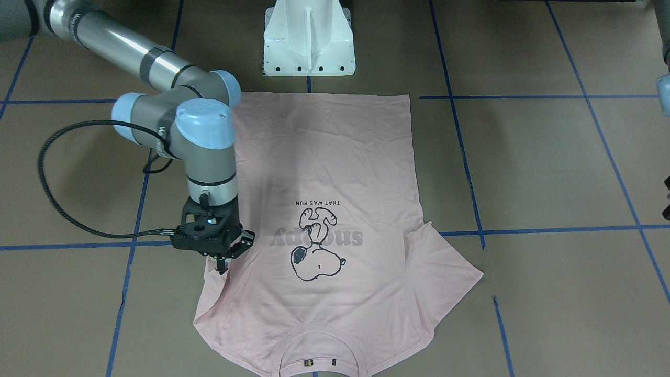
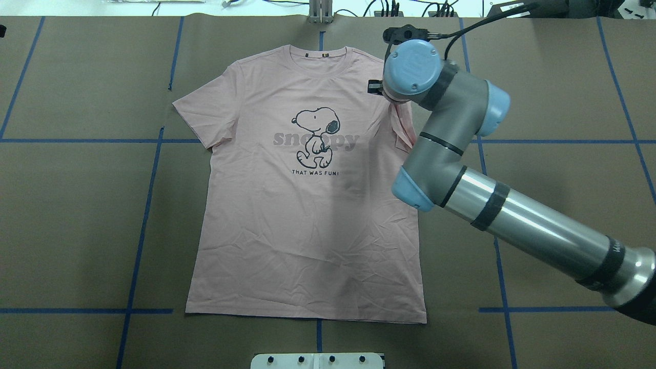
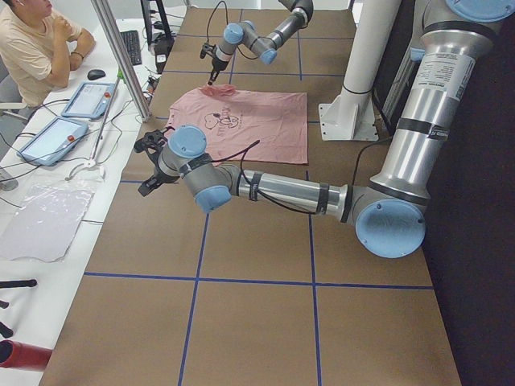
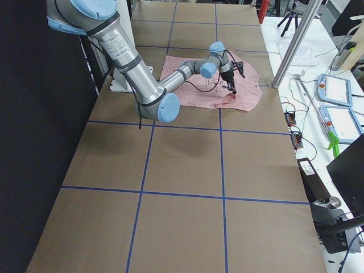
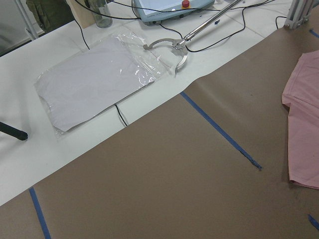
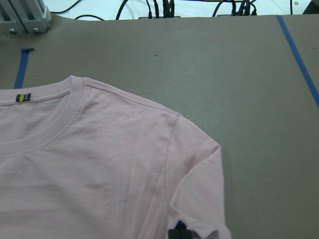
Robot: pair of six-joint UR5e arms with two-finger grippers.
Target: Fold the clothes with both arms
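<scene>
Overhead exterior view: the pale pink T-shirt lies flat, print up, mid-table, with its collar at 12 o'clock. The right gripper is pinched closed on the sleeve at 2 o'clock, lifting it into a bunch. The left gripper hangs over bare table beyond the shirt's 9 o'clock side; its jaws stand wide open.

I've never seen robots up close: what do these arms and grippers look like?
The right arm and left arm are silver-grey tubes with light-blue joint caps and dark bands. Black cables feed the black right gripper and left gripper.
</scene>
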